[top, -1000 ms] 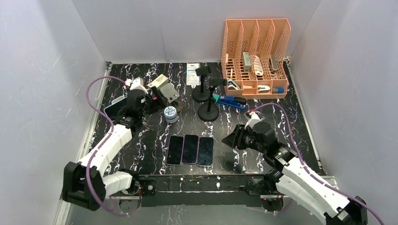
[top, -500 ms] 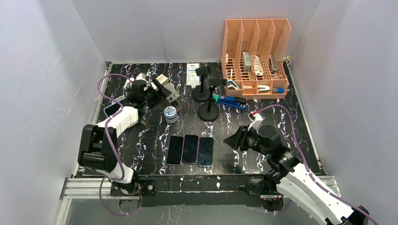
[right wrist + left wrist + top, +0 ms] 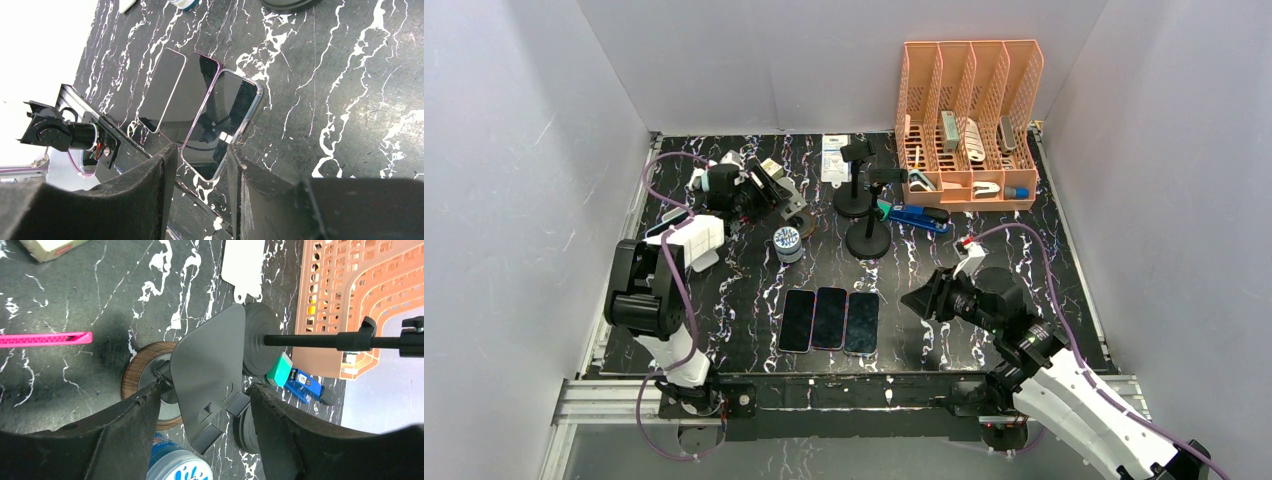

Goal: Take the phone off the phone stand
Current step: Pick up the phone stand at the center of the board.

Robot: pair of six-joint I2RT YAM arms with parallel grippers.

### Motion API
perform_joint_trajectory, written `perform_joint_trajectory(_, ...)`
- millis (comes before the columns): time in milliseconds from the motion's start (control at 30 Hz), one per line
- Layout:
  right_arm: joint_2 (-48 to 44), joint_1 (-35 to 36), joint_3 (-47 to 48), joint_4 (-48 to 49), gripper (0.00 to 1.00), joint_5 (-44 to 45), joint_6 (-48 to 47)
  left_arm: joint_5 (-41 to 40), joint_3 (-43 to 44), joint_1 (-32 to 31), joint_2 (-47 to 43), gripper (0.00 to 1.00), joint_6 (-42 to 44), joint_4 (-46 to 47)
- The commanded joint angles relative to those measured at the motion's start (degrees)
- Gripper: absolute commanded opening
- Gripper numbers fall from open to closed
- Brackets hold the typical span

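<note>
We have left gripper jaws apart, straddling stand plate; no phone visible on it, three phones lie flat under right gripper, also apart, empty. Closing now risks clamping plate, tipping stand

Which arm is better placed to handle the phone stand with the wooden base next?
Left. The left gripper is open around the phone stand; the right gripper hovers over three phones lying flat, well away.

No legible text, lid script — too blurred
</note>
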Motion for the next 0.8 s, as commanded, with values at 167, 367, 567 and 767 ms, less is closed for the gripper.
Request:
perform_joint_trajectory(167,1.97,0.06,0.78,3.18,0.49,1.21,-1.39,6.35,0.72,0.87,2.58,0.52,-2.66,8.94)
perform_joint_trajectory(367,1.66,0.06,1.56,1.68,0.48,2.05,-1.68,9.59,-1.34,0.87,4.82,0.35,-7.67,17.98)
perform_joint_trajectory(567,0.22,0.06,1.25,1.2,0.47,2.75,-1.39,11.1,-2.24,0.87,5.72,0.19,-9.68,21.71)
perform_joint_trajectory(767,0.22,0.06,1.13,1.3,0.47,2.79,-1.07,12.64,-1.81,0.33,6.67,0.05,-11.91,25.33)
